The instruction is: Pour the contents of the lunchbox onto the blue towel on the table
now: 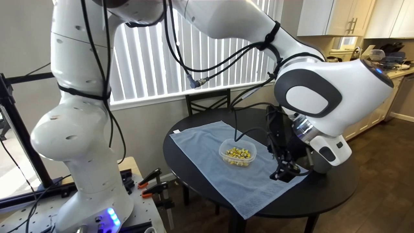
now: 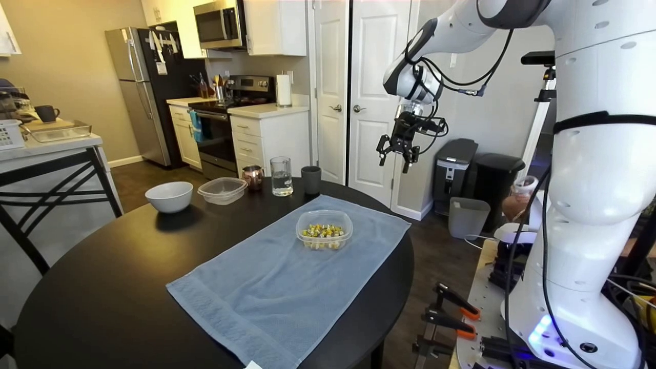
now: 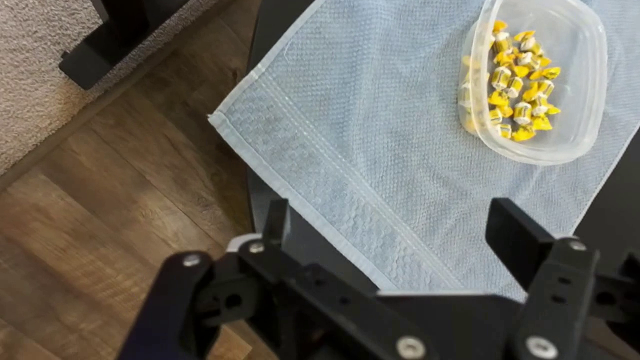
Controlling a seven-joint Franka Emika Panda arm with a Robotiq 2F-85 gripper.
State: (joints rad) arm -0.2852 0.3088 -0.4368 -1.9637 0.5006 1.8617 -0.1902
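In an exterior view, the lunchbox [image 1: 251,147] stands upright on the blue towel [image 1: 200,144], which lies on the dark round counter [image 1: 323,200]; yellow wrapped pieces [image 1: 238,152] heap inside it. In an exterior view, a white bowl [image 2: 170,200], a clear tub [image 2: 224,195], a copper mug [image 2: 252,178], a glass [image 2: 282,177] and a grey cup [image 2: 311,180] line the counter's far side. The hand [image 2: 394,164] hangs right of the lunchbox, spread wide. In the wrist view its fingers [image 3: 517,240] stand apart at the near side, the lunchbox beyond at far right.

Smooth plastic lunchbox [image 3: 576,95]; rough towel [image 3: 390,135]
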